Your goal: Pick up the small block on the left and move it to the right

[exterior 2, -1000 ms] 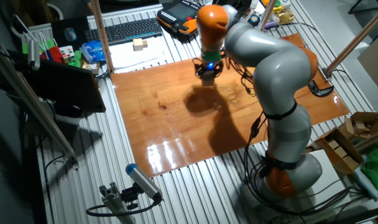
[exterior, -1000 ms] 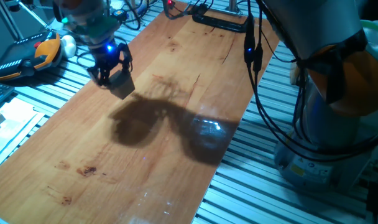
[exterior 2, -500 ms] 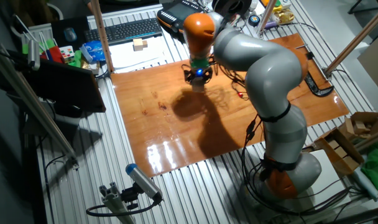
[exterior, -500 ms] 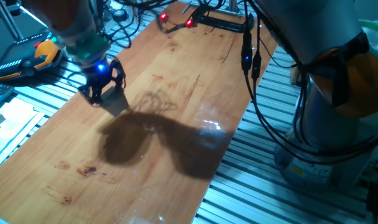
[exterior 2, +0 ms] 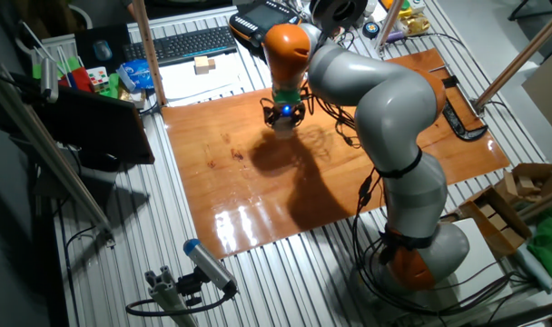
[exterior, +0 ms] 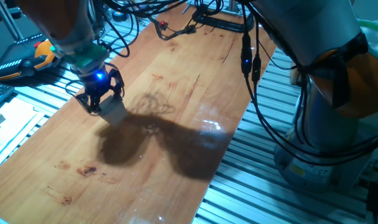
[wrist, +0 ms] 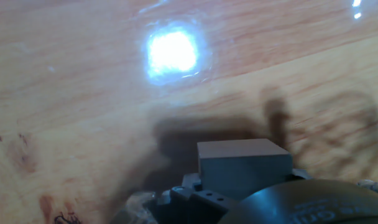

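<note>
Small block (wrist: 242,163) held in the hand (exterior: 101,104) above the wooden board (exterior: 176,81)

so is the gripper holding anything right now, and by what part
Yes. The gripper holds the small block at its fingertips, above the wooden table. The hand view shows the block's top face, but the exact contact faces are hidden.
</note>
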Controlling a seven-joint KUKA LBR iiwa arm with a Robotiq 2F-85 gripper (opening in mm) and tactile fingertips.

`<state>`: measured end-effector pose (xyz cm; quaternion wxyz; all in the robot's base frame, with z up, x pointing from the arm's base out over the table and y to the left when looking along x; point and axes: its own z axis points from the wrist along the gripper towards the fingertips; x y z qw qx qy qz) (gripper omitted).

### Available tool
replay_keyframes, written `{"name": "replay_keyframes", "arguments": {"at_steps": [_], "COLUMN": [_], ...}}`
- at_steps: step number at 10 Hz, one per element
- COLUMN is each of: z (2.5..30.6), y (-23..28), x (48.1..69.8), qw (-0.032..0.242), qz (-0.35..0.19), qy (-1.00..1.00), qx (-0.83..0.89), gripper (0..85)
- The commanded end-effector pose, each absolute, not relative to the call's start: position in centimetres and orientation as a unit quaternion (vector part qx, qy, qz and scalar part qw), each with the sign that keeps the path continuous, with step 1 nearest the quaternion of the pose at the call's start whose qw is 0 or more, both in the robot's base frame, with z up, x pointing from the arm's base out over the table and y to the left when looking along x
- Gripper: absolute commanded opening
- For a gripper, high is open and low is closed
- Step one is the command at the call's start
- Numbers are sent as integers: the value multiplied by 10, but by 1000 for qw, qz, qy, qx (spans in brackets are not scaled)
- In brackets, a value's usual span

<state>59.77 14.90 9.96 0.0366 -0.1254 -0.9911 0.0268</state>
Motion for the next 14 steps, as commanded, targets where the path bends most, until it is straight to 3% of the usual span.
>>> {"name": "replay_keyframes", "arguments": {"at_steps": [1,5,7,10,12,13,14], "z": [95,80,66,61,61,61,61], "y": [151,157,160,161,161,162,161], "x": [597,589,585,583,583,583,583], "qw": [37,28,24,21,26,27,27], "qz": [21,18,22,31,34,31,29], "qy": [-991,-991,-991,-988,-984,-983,-983], "qx": [-126,-129,-133,-147,-171,-177,-177], "gripper": [10,23,110,383,673,767,793]}}
